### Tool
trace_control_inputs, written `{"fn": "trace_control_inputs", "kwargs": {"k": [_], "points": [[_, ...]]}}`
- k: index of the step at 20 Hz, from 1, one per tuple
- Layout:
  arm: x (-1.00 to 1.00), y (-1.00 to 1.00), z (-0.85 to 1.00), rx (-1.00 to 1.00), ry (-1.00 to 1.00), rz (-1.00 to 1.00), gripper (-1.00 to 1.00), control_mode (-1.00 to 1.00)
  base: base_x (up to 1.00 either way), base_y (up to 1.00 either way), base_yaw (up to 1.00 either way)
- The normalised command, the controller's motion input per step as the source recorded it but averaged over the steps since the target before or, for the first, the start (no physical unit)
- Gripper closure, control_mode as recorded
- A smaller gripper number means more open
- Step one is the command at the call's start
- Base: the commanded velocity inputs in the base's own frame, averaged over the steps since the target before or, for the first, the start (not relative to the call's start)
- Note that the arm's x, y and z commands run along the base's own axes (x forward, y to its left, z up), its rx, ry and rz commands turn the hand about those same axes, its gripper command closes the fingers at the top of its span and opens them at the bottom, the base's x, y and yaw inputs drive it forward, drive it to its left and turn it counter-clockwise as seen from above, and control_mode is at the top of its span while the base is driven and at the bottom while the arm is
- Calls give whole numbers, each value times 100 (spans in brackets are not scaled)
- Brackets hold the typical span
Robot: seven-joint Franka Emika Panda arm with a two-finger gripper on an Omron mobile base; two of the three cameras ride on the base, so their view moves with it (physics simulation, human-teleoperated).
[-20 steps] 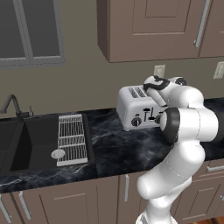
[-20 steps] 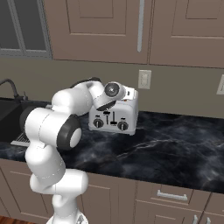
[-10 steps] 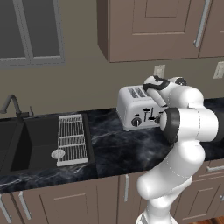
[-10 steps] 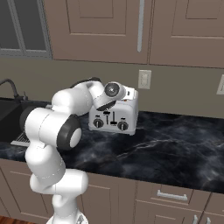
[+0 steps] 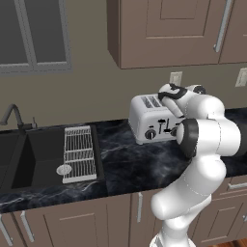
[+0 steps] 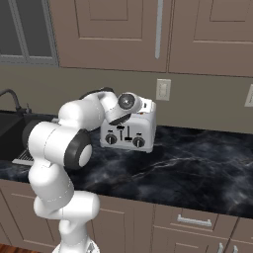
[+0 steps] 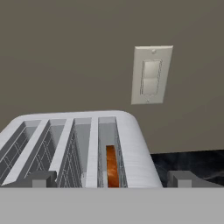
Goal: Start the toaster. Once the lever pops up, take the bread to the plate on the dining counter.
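Nothing has moved since the earlier frames: arm, toaster and views all sit as they did.

The toaster (image 5: 150, 119) stands on the black marble counter (image 5: 120, 164) against the wall, its long axis running along the wall and its knobbed, levered front facing out toward the base. In the hand view its four slots run away from the camera toward the wall, side by side. The bread (image 7: 112, 166) stands on edge in the slot at the right of that view, sunk below the rim, its thin edge toward the camera and its long side running along the slot.

The gripper (image 7: 111, 178) hangs just above the front edge of the toaster, its fingers (image 7: 40, 178) wide apart and holding nothing; one tip sits at the left slots, the other just past the toaster's right side.

A white wall light switch is on the wall behind the toaster. Well to the left along the counter lies a dark sink (image 5: 34, 157) with a wire rack (image 5: 78, 153) and a faucet (image 5: 12, 116). Brown cabinets (image 5: 169, 31) hang above.
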Motion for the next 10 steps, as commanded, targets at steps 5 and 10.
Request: {"fn": "trace_control_inputs", "kwargs": {"k": [5,10], "points": [[0,0,0,0,0,0,-100,-100,0,0,0],[0,0,0,0,0,0,-100,-100,0,0,0]]}}
